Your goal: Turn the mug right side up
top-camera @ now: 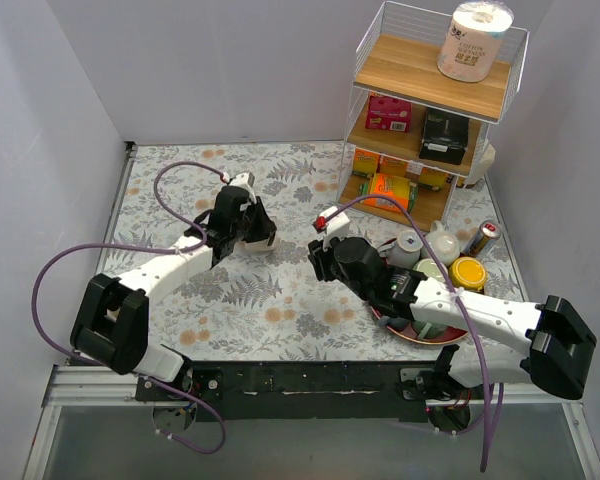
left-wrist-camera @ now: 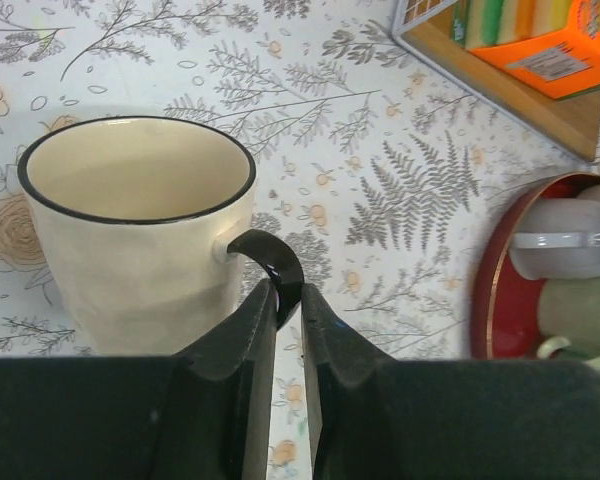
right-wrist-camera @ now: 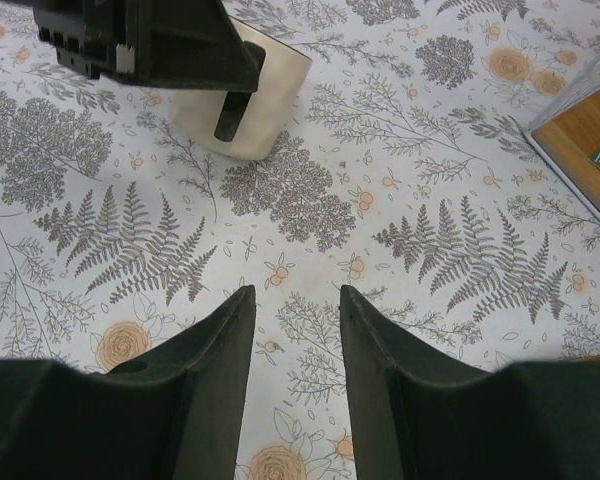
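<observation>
Near edge first: the two arm bases sit side by side. Just ahead on the right is a red tray point(top-camera: 420, 337) crowded with small jars and bottles, and the right arm stretches across it. The right fingers point(right-wrist-camera: 205, 380) are spread apart, hovering over the floral counter point(top-camera: 280, 310) with a fern print right below them.

Out to mid-counter now, and there's the mug point(left-wrist-camera: 130, 230). It is cream with a dark rim and is held up off the counter, mouth facing up. The left fingers point(left-wrist-camera: 245, 340) are pressed in on its black handle point(left-wrist-camera: 275, 262), one on each side of the loop, pinching it tight. In the right wrist view the mug is well ahead of the right fingers, with the left arm's black body over its top.

Farther back, in the far right corner, a wire-and-wood shelf point(top-camera: 420, 72) stands on the counter. Its lower levels carry boxed goods, and a wrapped paper roll point(top-camera: 475, 40) stands upright on the top board.
</observation>
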